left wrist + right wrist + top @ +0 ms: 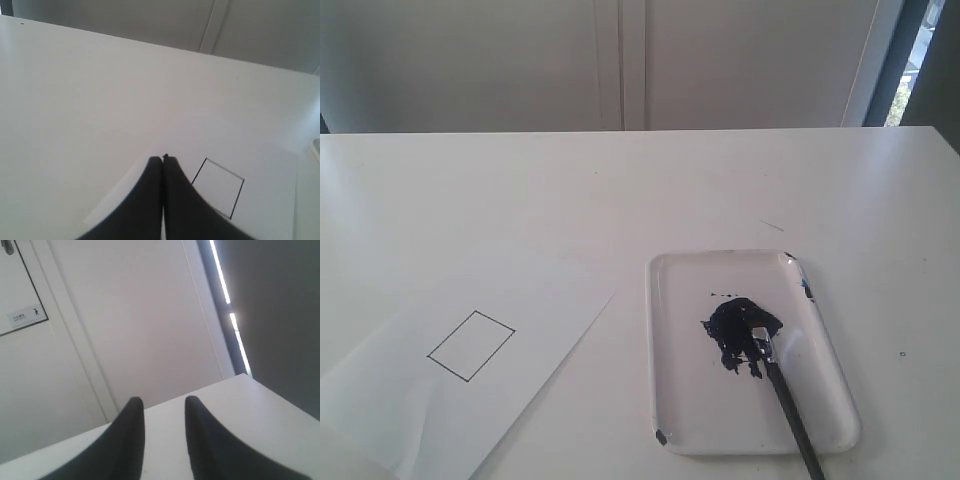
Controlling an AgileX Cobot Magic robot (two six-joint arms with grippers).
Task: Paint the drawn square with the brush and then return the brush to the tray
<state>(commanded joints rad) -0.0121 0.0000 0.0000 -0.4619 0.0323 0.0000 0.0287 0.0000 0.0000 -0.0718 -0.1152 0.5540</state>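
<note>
On the white table (620,190), a paper sheet (410,410) is laid at the left of the exterior view, and the drawn square (471,346) is seen on it with its inside white. The tray (700,400) is set just beside the sheet's right edge, bearing a dark blue paint blot (735,325). The brush (785,405) is rested in the tray, its bristles in the blot and its black handle laid across the near rim. The left end effector (163,160) is held with its fingers pressed together, nothing between them, just beside the square's outline in its wrist view. The right end effector (163,400) is held with its fingers apart and empty, above the table.
</note>
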